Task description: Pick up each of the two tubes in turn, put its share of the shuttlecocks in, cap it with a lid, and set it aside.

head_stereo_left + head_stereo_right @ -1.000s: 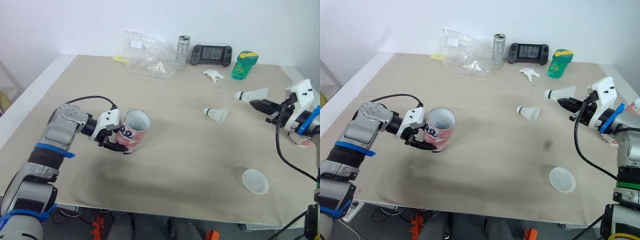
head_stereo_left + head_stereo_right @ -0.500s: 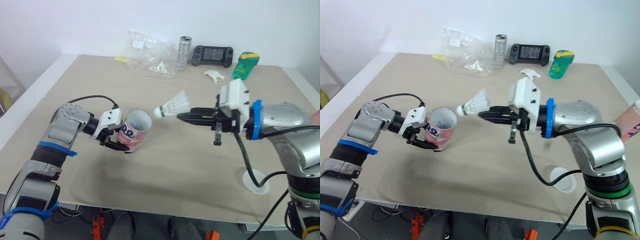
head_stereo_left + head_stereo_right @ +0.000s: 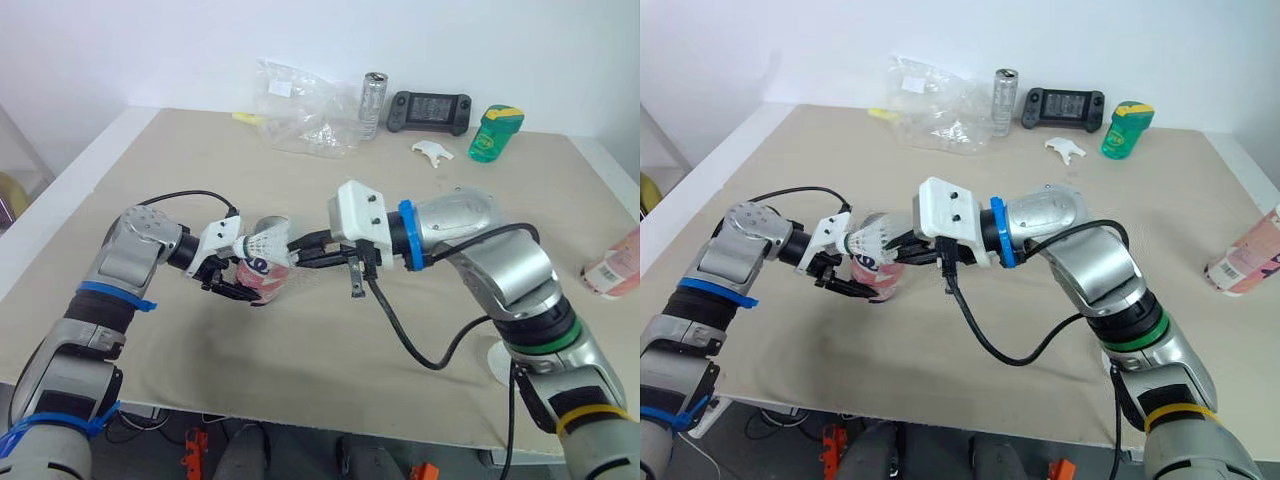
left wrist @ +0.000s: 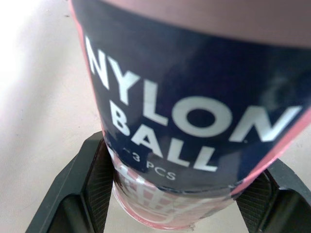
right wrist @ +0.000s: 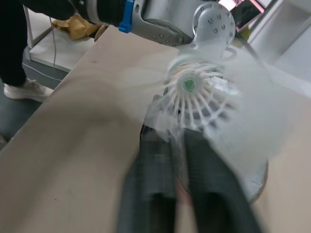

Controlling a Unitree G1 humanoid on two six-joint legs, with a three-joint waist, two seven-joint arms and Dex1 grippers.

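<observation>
At the tips of the right gripper (image 3: 300,250), whose fingers pinch narrowly on its skirt, a shuttlecock (image 3: 262,243) sits at the mouth of the tube (image 3: 268,285); the left gripper (image 4: 180,204) clamps that tube low on its wall. We judge the first tube's filling under way, with its capping and the whole second tube (image 3: 1240,258), standing well away from both grippers, left to do. We cannot see into the held tube, and the lid (image 3: 496,362) is half hidden behind the right forearm.
</observation>
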